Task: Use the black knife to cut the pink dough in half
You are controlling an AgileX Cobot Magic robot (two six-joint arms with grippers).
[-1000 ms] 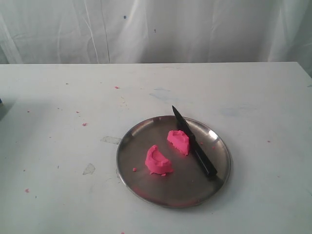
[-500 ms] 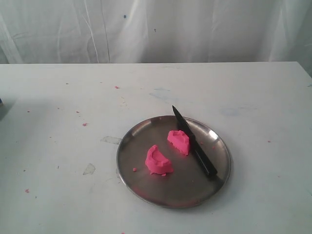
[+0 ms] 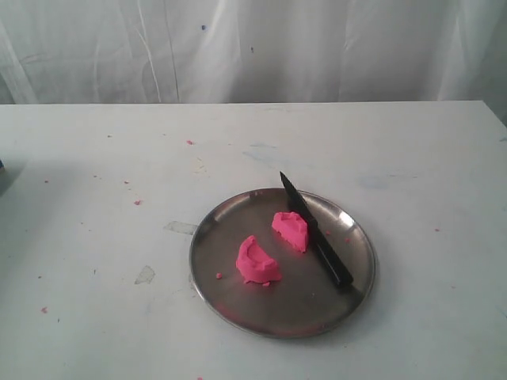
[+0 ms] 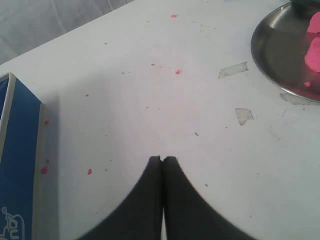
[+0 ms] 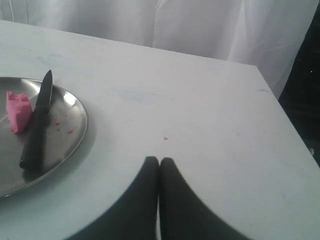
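The pink dough point(image 3: 257, 262) already lies in 2 separate chunks on the steel plate point(image 3: 301, 305), 1 nearer and to the left, the other farther and to the right, with a bare strip of plate between them, so the cut looks done. The black knife point(image 3: 315, 234) rests on the plate's right side, its tip poking past the far rim, its handle toward the near right, and its blade apparently touching the farther chunk. The left end effector point(image 4: 163, 160) is fully closed on nothing, above the bare desk point(image 3: 95, 198) left of the plate, with a blue box point(image 4: 20, 160) nearby. The right end effector point(image 5: 159, 161) is likewise pressed shut and empty, over the desk right of the plate. The main risk I see is a careless sweep of either arm across the plate: a nudge on the handle could pivot the blade into the soft chunk, smearing it or shoving both halves back together, or tip the overhanging knife off the rim onto the desk
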